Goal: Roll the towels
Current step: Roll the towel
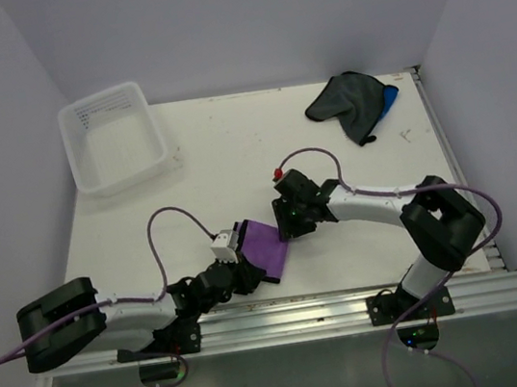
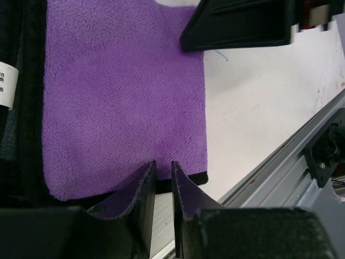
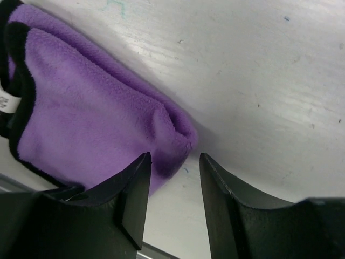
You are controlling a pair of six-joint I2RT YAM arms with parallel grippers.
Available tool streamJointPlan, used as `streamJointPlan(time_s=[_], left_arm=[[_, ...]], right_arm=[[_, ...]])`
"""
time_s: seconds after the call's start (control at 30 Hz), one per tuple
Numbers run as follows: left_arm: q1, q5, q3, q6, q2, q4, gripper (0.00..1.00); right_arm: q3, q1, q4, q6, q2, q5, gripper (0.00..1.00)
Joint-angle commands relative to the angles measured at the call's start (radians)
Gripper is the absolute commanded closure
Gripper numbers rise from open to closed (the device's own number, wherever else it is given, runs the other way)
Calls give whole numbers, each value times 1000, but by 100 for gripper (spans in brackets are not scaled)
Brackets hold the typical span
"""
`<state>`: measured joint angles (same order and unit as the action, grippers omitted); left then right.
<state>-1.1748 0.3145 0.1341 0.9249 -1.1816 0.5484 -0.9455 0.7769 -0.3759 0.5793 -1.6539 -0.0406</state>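
In the top view the clear tub (image 1: pixel 114 137) sits at the table's (image 1: pixel 205 162) far left corner, well apart from both arms. The left gripper (image 2: pixel 163 167) reaches the near left edge of the purple towel (image 1: pixel 268 246); from those fingertips the cloth spreads away toward 1 o'clock. Its jaws are drawn close together, with only a thin slit between them, and the towel's black hem shows through that slit, not pinched. The right gripper (image 3: pixel 174 162) stands at the towel's far right side, with the cloth toward 7 o'clock from it; its jaws are spread and hold nothing. The towel's folded corner lies between the two fingertips, mostly within the gap. At the table's far right the dark grey towel (image 1: pixel 347 100) lies crumpled, with the blue towel (image 1: pixel 389 97) peeking out at its 3 o'clock side, touching it.

The left wrist view shows the towel's flat purple face, a white label (image 2: pixel 4 83) at its 9 o'clock edge and the metal rail (image 2: pixel 280 178) at 4 o'clock. The right wrist view alone shows the doubled-over fold at the corner. Only the top view takes in the tub and the other two towels.
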Motion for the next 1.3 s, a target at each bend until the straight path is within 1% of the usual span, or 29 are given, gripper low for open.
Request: streamJointPlan(time_s=[0.0,0.07,0.17,0.2,0.33,0.43,0.57,0.7,0.8,0.9,1.07,1.17,1.27], left_arm=[[-3,5,22,14,-56,73,79],[-3,-5,21,26,-88,100,80],[-5,1,24,22,-104,120,80],[-5,5,24,19,-110,125,80],[-5,-5,32,15,-138,156,79],[-5,-17,39,23,-168,185,80],[-5,-40,48,34,-204,212,81],[-5,-49,48,42,-217,223,82],[-5,-49,48,43,-217,222,83],[-5,-49,50,42,-219,222,83],[-5,-52,61,42,-222,220,83],[-5,-54,68,42,-224,217,83],[-5,-52,73,38,-220,214,83]], right_arm=[[62,-5,84,135,127,31,54],[105,-5,112,177,163,39,54],[227,-4,166,266,245,56,54],[256,-5,205,318,281,56,54],[372,11,301,412,345,74,55],[424,25,371,453,336,76,55],[487,45,550,510,310,71,55],[528,61,626,550,335,110,55],[539,67,617,554,361,134,55],[547,71,635,551,362,120,55],[563,91,699,562,333,91,55],[551,97,703,560,293,76,55],[530,111,672,560,253,76,59]])
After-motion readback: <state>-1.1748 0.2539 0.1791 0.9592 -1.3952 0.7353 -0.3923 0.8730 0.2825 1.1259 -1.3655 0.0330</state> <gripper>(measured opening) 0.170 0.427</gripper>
